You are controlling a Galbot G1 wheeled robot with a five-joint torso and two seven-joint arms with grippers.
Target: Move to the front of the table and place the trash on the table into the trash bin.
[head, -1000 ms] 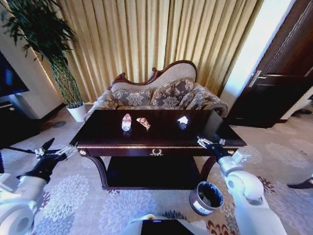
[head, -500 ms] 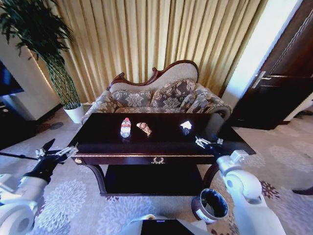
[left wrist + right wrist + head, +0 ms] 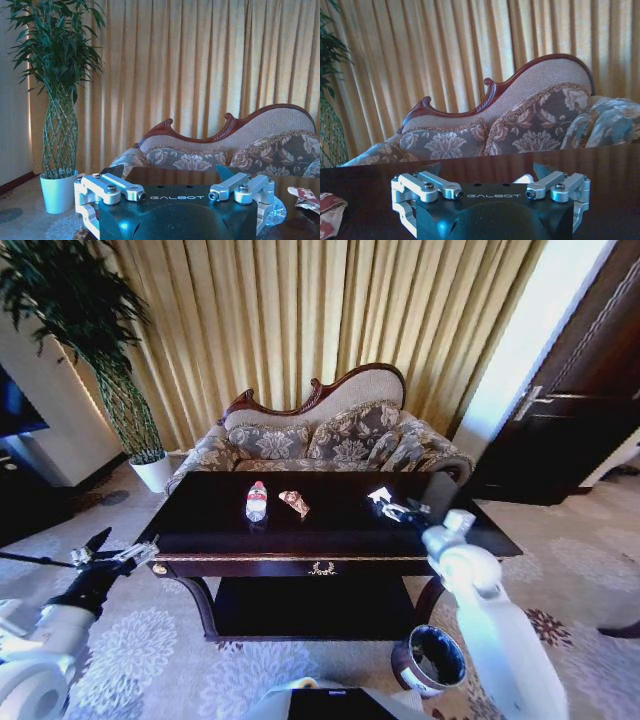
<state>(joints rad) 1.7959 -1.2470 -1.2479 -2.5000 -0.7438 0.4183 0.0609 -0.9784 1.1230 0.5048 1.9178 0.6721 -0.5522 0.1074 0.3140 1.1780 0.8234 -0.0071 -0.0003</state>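
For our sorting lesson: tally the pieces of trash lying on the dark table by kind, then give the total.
Plastic bottle: 1
Orange-brown wrapper: 1
White paper lump: 1
Total: 3, all on the table. The right gripper is open beside the paper lump; the left gripper hangs open off the table's left end.

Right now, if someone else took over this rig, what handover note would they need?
Right gripper: open, over the table, right at the white paper lump, not yet closed on it.
Left gripper: open, empty, off the table's left front corner.
The orange-brown wrapper and the small clear bottle lie on the tabletop, left of the paper.
Trash bin: on the carpet at the table's front right, beside the right arm.
Done: robot stands in front of the table.
Left: all three pieces to be binned.
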